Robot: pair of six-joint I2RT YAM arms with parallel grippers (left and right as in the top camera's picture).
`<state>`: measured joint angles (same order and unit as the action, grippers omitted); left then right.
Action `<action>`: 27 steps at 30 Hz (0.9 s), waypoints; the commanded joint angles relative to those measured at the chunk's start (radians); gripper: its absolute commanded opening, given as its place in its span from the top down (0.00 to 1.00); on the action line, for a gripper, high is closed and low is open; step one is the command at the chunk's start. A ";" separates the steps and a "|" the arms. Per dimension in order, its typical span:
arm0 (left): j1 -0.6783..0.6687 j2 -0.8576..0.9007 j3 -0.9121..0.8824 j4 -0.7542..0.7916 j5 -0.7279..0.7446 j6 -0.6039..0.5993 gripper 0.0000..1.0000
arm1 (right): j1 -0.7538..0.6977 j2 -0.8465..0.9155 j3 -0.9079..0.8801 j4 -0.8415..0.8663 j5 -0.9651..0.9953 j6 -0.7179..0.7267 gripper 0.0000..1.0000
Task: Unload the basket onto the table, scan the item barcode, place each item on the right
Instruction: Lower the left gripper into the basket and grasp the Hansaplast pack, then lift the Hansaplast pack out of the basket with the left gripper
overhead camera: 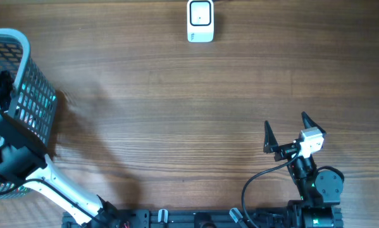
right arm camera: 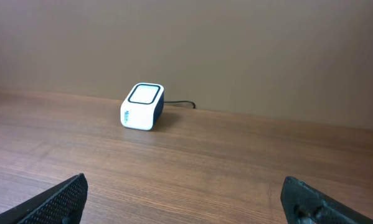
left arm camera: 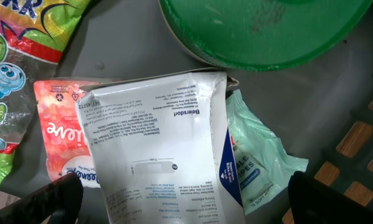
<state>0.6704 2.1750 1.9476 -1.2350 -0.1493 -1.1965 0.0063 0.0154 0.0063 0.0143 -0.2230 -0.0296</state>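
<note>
**Two open grippers: one over a basket [overhead camera: 36, 95] of packets, one facing the scanner [overhead camera: 200, 20]**

Seen from overhead, we have a wooden table [overhead camera: 176, 114] with a grey mesh basket at its left edge, partly cut off by the frame. The left arm [overhead camera: 15, 161] reaches into the basket and hides most of what lies inside.

From the left wrist camera, the left gripper [left arm camera: 189, 202] hangs with its jaws spread wide and grips nothing. Only its two dark fingertips [left arm camera: 52, 199] show, at the bottom corners.

Between them lies a white packet [left arm camera: 155, 149], printed side up. Its small text is too fine to read, and we cannot make out a barcode on it.

It overlaps a pink packet [left arm camera: 52, 121] on the left and a pale green pack [left arm camera: 254, 155] on the right. A bright sweet bag [left arm camera: 15, 68] is cut off at the left edge. A round green lid [left arm camera: 261, 28] is cut off at the top.

The right gripper [overhead camera: 285, 134] sits near the table's front right, jaws apart and empty. It is well apart from the basket.

Its camera looks across bare wood to the white scanner, which stands at the far edge by the wall. A thin cable [right arm camera: 183, 104] runs out behind it.
</note>
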 commanded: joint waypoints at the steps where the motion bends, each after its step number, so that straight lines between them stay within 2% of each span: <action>1: 0.005 0.027 0.003 -0.004 -0.029 -0.024 0.00 | 0.006 -0.005 -0.001 0.002 0.018 0.010 0.00; 14: 0.008 0.161 0.003 0.029 -0.047 -0.024 0.00 | 0.006 -0.005 -0.001 0.003 0.018 0.010 0.00; 16: 0.008 0.169 0.003 0.027 -0.046 -0.024 0.08 | 0.006 -0.005 -0.001 0.002 0.018 0.010 0.00; 19: 0.008 0.164 0.003 0.028 -0.046 -0.024 0.11 | 0.006 -0.005 -0.001 0.002 0.018 0.010 0.00; 24: 0.008 0.160 0.003 0.027 -0.043 -0.023 0.37 | 0.006 -0.005 -0.001 0.002 0.018 0.010 0.00; 27: 0.008 0.149 0.003 0.023 -0.042 -0.023 0.42 | 0.006 -0.005 -0.001 0.002 0.018 0.010 0.00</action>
<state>0.6743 2.2990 1.9480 -1.2137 -0.1936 -1.2129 0.0063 0.0154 0.0063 0.0143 -0.2230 -0.0296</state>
